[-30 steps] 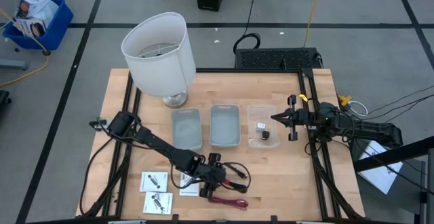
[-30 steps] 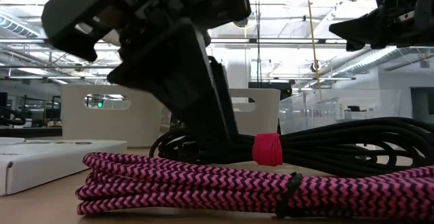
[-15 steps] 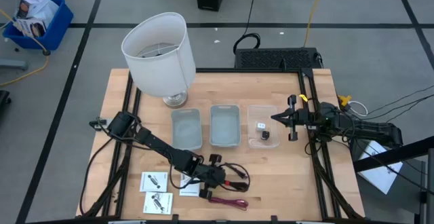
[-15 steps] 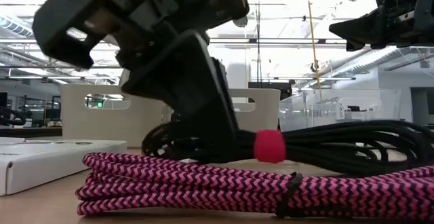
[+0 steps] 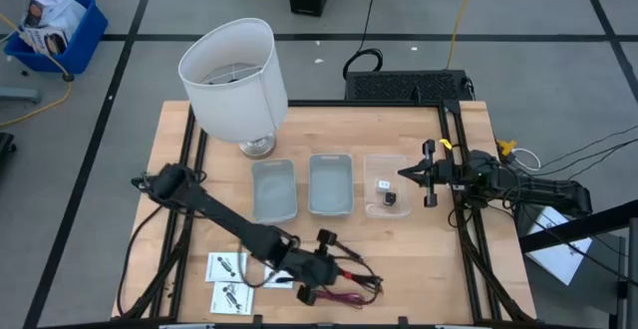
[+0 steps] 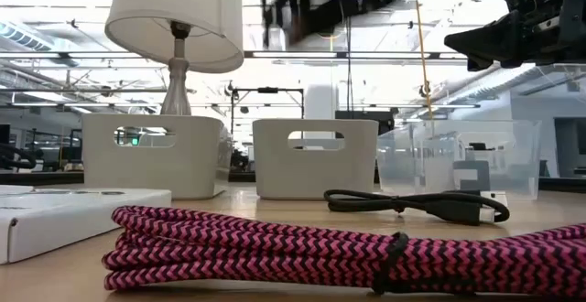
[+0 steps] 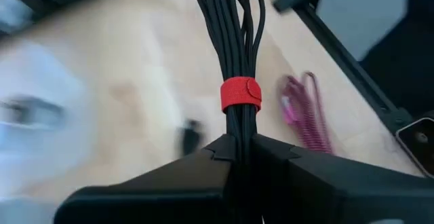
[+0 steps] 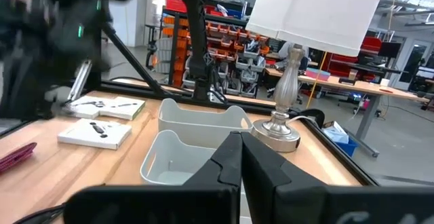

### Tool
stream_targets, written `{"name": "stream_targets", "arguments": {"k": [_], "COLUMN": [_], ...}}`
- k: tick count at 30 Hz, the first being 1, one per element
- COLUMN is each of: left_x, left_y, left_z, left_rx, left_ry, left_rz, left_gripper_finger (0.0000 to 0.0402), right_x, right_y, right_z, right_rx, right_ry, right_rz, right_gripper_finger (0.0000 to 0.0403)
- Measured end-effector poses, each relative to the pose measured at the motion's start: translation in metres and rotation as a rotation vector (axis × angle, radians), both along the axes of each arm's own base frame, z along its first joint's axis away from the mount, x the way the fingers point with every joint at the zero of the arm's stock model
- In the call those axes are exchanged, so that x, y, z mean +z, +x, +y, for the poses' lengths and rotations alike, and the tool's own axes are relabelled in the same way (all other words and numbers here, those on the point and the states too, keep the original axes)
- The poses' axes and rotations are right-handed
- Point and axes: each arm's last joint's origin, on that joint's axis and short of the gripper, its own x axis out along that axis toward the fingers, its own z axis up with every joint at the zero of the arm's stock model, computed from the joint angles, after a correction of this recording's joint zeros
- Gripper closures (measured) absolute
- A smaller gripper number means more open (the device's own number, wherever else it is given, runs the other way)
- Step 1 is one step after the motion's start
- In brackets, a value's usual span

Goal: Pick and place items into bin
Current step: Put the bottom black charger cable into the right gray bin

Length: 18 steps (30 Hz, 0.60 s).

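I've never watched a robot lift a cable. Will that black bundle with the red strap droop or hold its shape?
The black cable bundle, pinched in the left tool, probably keeps together, since the red strap cinches its strands. Beyond the strap the loops fan apart, so the ends likely sag. It looks thin, so probably light.

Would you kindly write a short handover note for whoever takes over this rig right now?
Left gripper: shut on the black coiled cable with a red strap, raised off the table near its front edge.
Right gripper: shut, empty, waiting beside the clear plastic bin.
Done: small black cube and tiny white tag lie in the clear bin.
Left: black cable to drop; magenta braided cable and three white square packets remain at the table's front; two grey bins look empty.
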Motion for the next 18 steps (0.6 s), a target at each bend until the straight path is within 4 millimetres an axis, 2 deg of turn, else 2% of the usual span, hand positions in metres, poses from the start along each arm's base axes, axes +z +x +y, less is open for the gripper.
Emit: {"name": "stream_targets", "arguments": {"k": [4, 9, 13, 18], "left_x": [0.044, 0.087, 0.091, 0.073], "left_y": [-0.019, -0.057, -0.081, -0.100], "left_z": [0.002, 0.008, 0.020, 0.054], "left_rx": [0.002, 0.072, 0.114, 0.275], "left_ry": [0.060, 0.132, 0.124, -0.013], "left_rz": [-0.105, -0.170, -0.224, -0.343], "left_gripper_finger": [0.0378, 0.0377, 0.0378, 0.0378], "right_x": [-0.001, -0.001, -0.001, -0.001], "right_y": [0.000, 0.001, 0.001, 0.001], "right_z": [0.000, 0.000, 0.000, 0.000], "right_rx": [0.002, 0.003, 0.004, 0.004], "right_ry": [0.003, 0.014, 0.020, 0.020], "right_rz": [0.009, 0.013, 0.006, 0.006], "right_gripper_finger": [0.0403, 0.0403, 0.0403, 0.0403]}}
